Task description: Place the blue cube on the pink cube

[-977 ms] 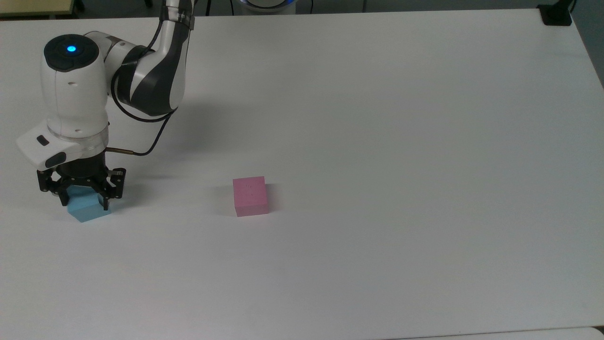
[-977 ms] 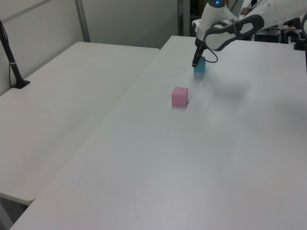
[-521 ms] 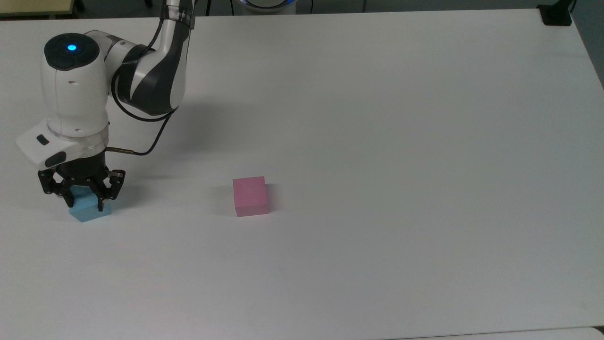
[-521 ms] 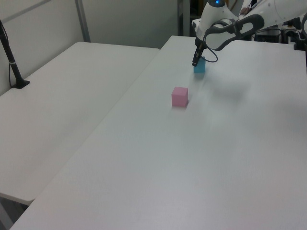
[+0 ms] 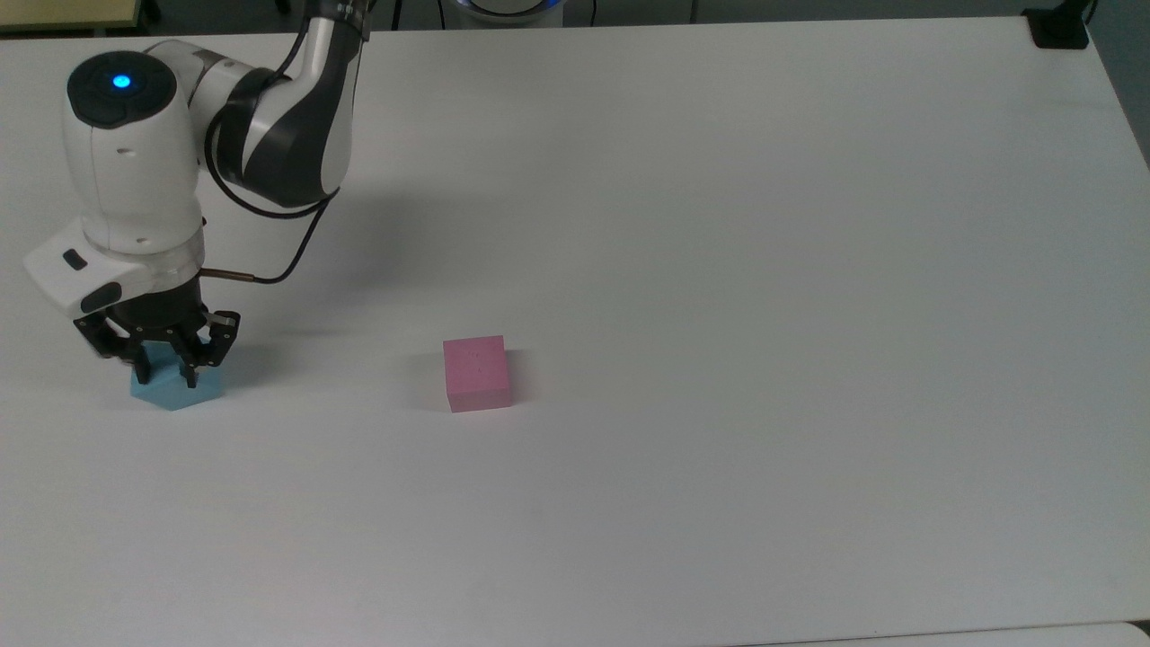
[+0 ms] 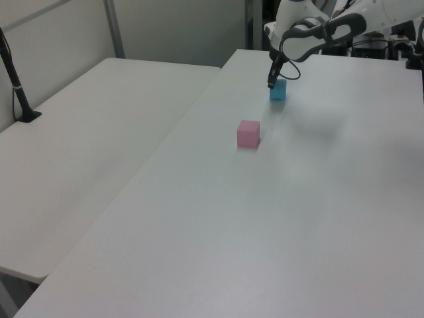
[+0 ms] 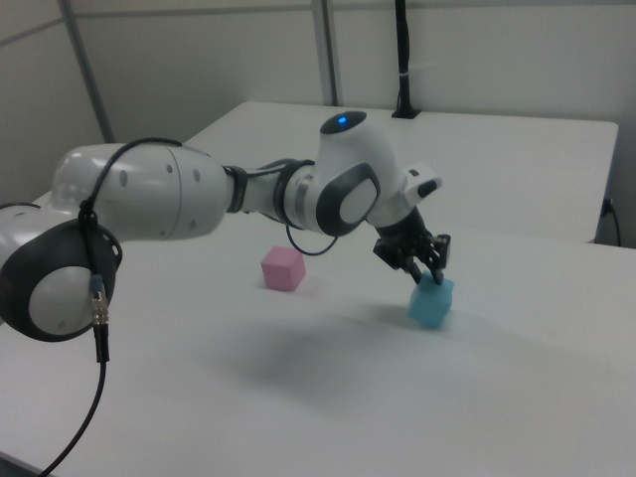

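Robot arm, white with dark grey joints and a glowing blue light on its wrist housing, reaches over a plain white matte table. Its black two-finger gripper points down with the fingers closing at the top of a small light sky-blue matte cube. In the right view the gripper sits on top of the blue cube, which appears tilted onto an edge with a faint shadow beneath it; whether it is still touching the table cannot be told. In the left view the gripper and the blue cube sit toward the far end of the table. A small pastel pink matte cube, with a few tiny dark specks on its top face, rests flat on the table. Taking the pink cube as the landmark: in the top view the blue cube lies well apart to the top view's left of it, at about the same height; in the right view the blue cube lies to the right view's right of the pink cube and slightly nearer the camera; in the left view the blue cube lies beyond the pink cube, slightly to the left view's right. A thin black cable loops from the arm's wrist above the table surface.
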Controlling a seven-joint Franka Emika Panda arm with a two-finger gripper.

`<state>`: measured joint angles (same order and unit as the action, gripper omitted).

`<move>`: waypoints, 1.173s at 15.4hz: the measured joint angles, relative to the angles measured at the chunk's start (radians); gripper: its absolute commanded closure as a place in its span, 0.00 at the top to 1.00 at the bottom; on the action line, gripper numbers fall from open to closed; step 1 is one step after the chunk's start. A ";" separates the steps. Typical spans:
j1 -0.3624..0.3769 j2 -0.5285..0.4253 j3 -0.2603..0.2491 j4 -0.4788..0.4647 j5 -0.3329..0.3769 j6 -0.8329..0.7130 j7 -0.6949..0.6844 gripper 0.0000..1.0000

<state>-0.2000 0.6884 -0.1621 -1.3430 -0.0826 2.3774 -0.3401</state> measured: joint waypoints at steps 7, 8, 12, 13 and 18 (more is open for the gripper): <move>0.073 -0.080 0.002 -0.002 0.001 -0.085 0.027 0.44; 0.076 -0.079 0.002 -0.006 -0.001 -0.086 0.028 0.44; 0.076 -0.075 0.002 -0.010 -0.002 -0.086 0.028 1.00; 0.076 -0.075 0.002 -0.010 -0.003 -0.086 0.028 1.00; 0.070 -0.074 -0.003 -0.022 -0.012 -0.086 0.003 1.00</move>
<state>-0.1297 0.6139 -0.1653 -1.3647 -0.0942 2.2914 -0.3370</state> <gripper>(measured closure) 0.000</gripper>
